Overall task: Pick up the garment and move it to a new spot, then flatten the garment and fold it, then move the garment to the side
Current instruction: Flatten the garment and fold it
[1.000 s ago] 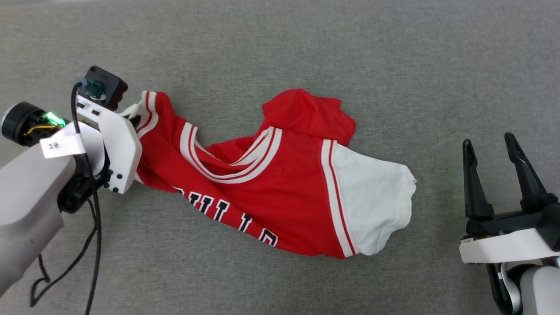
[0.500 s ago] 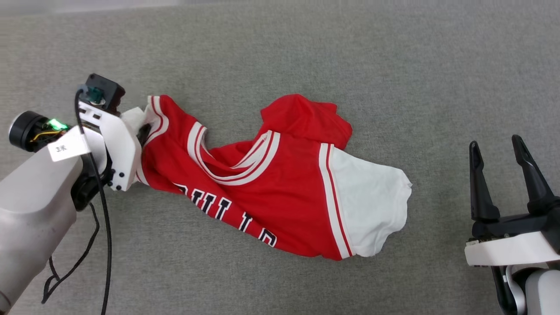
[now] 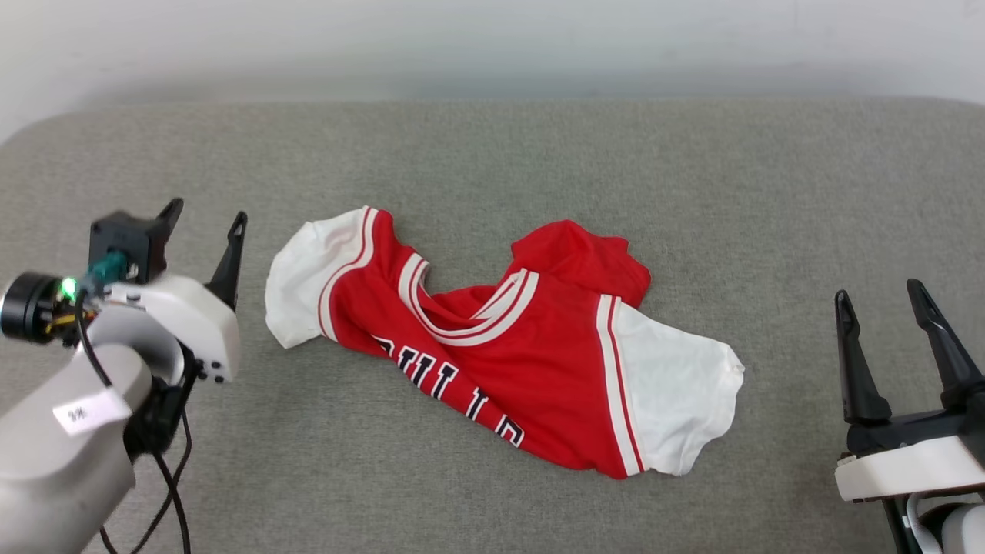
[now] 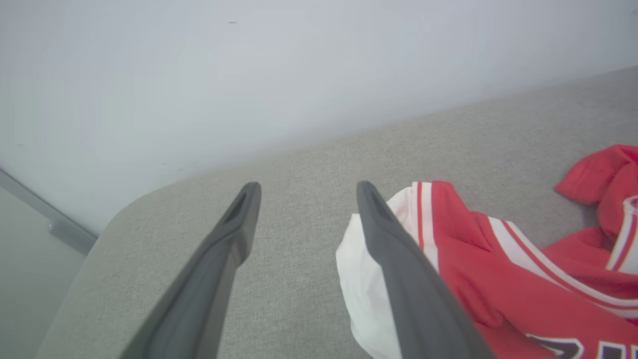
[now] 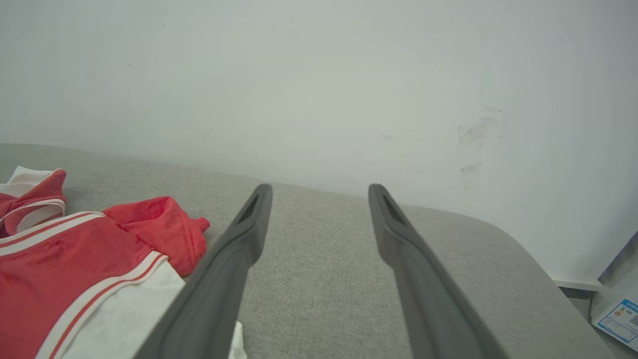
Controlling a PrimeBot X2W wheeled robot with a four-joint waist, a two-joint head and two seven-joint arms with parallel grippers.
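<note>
Garment (image 3: 539,354) on grey cushion (image 3: 731,192); leaflet (image 5: 619,319) beyond edge

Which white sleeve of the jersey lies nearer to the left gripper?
The sleeve on the robot's left, just beside the left gripper; the other sleeve lies toward the right gripper.

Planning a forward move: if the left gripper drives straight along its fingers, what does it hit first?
Probably the bare grey surface, then the wall. The left gripper stands open. The white sleeve of the garment lies just to its right, outside that line, though depth is unclear.
</note>
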